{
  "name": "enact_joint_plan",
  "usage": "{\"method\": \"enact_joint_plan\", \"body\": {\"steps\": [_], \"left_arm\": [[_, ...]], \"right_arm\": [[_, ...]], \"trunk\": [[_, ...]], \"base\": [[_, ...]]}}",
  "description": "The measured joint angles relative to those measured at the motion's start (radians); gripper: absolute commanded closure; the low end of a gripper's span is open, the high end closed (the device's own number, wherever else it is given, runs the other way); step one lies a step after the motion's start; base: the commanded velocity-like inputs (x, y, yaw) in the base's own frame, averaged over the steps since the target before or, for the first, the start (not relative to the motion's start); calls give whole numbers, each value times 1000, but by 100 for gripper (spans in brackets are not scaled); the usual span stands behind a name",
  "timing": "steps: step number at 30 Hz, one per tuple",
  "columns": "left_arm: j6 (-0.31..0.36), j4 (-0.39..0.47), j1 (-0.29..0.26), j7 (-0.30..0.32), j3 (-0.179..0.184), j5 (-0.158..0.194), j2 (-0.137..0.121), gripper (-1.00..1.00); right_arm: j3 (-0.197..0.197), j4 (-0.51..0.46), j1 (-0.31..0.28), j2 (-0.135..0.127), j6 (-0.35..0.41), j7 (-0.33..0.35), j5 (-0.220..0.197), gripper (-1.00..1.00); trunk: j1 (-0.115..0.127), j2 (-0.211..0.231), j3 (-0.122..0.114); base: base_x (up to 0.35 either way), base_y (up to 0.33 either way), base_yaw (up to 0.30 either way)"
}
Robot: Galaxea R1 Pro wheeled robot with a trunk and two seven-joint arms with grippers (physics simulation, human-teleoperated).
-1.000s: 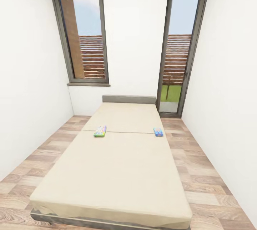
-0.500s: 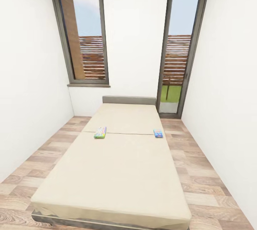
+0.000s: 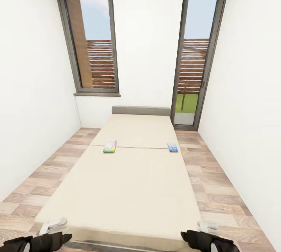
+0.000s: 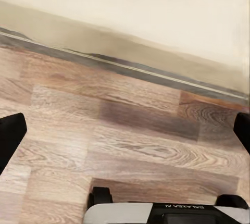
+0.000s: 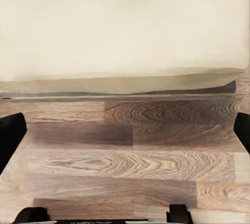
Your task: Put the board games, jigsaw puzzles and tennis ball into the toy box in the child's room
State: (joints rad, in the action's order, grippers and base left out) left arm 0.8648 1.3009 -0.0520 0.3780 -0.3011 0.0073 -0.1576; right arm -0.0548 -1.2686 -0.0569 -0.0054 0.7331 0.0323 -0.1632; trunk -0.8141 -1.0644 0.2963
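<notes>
Home bedroom: bed (image 3: 128, 181), wood-plank floor (image 3: 222, 189), tall windows (image 3: 93, 41).

bed (image 3: 128, 181): plain beige cover, dark grey frame and headboard
green-edged board game (image 3: 110, 146): multicoloured print, far ahead of the left gripper (image 3: 47, 240)
blue board game (image 3: 173, 147): blue with small bright marks, far ahead of the right gripper (image 3: 203, 238)
grippers: black fingers, pale grey parts
floor (image 3: 230, 201): brown wood planks, grained, under both grippers
walls (image 3: 31, 88): white
window frames (image 3: 70, 49): dark grey

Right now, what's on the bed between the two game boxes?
Nothing. In the head view, the green-edged game box and the blue game box lie apart on the bed, with bare beige cover and a thin seam between them.
</notes>
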Motion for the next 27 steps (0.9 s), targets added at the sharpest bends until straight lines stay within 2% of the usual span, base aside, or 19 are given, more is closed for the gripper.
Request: {"method": "enact_joint_plan", "body": {"steps": [3, 4, 5, 7, 11, 12, 14, 15, 22, 27], "left_arm": [[54, 70, -3, 68, -32, 0, -7, -100], [55, 71, -3, 69, -32, 0, -7, -100], [69, 85, -7, 95, -40, 0, -11, -100], [92, 107, -20, 154, -52, 1, -20, -100], [123, 129, -53, 284, -65, -1, -38, -100], [132, 134, -64, 343, -71, -1, -46, -100], [139, 137, -72, 395, -77, -3, -55, -100], [148, 139, -81, 462, -89, -3, -75, -100], [155, 139, -85, 510, -98, -3, -115, -100], [157, 138, -86, 525, -100, -2, -129, -100]], "right_arm": [[1, -113, 0, 1, 21, 7, -42, -100], [1, -114, 1, 1, 21, 7, -42, -100], [0, -166, 0, 4, 27, 11, -70, -100], [-1, -188, 1, 5, 28, 14, -83, -100], [0, -236, -3, 9, 22, 21, -136, -100], [1, -249, -6, 11, 11, 24, -165, -100], [3, -258, -9, 12, -8, 25, -192, -100], [7, -267, -11, 13, -54, 27, -237, -100], [12, -276, -14, 13, -96, 37, -267, -100], [7, -279, -14, 6, -106, 65, -272, -100]], "trunk": [[11, 21, -9], [15, 28, -12], [19, 35, -16], [27, 49, -22], [42, 77, -34], [46, 84, -38], [54, 98, -44], [57, 105, -47], [84, 154, -69], [104, 189, -85]], "base": [[0, 0, 0], [0, 0, 0], [0, 0, 0], [0, 0, 0], [0, 0, 0], [0, 0, 0], [0, 0, 0], [0, 0, 0], [0, 0, 0], [0, 0, 0]]}}
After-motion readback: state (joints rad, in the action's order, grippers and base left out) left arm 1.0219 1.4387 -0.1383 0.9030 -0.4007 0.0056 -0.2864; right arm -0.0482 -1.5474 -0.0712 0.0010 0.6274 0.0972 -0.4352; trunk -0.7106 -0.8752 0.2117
